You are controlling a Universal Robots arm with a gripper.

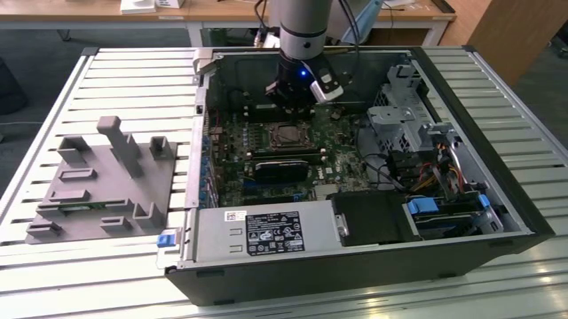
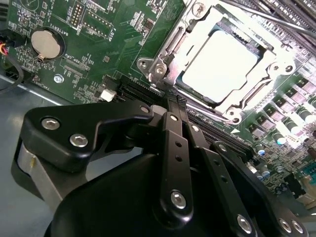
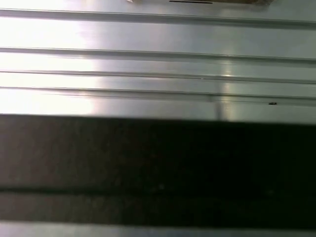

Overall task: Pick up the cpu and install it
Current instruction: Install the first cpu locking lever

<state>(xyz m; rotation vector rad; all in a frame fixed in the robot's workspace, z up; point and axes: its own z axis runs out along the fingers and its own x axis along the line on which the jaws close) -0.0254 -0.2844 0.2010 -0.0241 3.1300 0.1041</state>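
Your tool (image 2: 174, 106) has its fingers together, holding nothing. The cpu (image 2: 222, 66) sits socketed just beyond its tips: light, rigid, slick-topped, likely fragile underneath; grip its edges.

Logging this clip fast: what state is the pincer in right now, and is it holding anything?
Pincer: shut, fingers pressed together, holding nothing; the cpu sits in the motherboard socket just beyond its tip.
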